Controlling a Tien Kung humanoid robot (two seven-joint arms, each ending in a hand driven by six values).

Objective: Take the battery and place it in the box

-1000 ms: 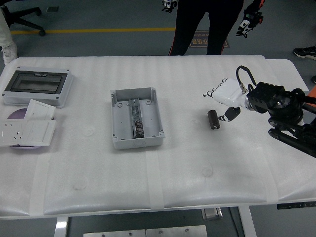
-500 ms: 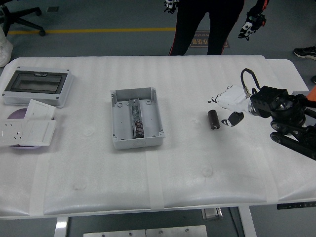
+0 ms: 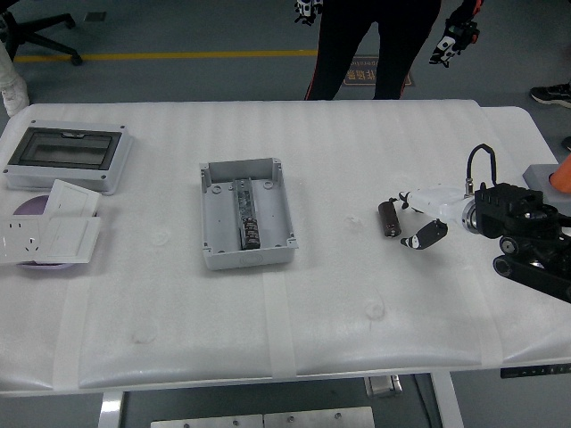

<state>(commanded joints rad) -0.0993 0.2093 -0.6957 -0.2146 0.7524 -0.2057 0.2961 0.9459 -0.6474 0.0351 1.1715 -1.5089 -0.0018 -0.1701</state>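
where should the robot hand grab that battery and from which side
Grip the battery around its middle, across the round body. It lies flat on the white table, long axis running roughly near to far, so its curved sides face left and right. The right robot hand is already at its right side, open, so coming from the right and slightly above looks easiest.

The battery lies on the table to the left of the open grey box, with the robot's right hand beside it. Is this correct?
Not quite. The head view shows the battery lying on the table to the right of the open grey box, not the left. The right hand is indeed beside it, fingers open and not yet gripping it.
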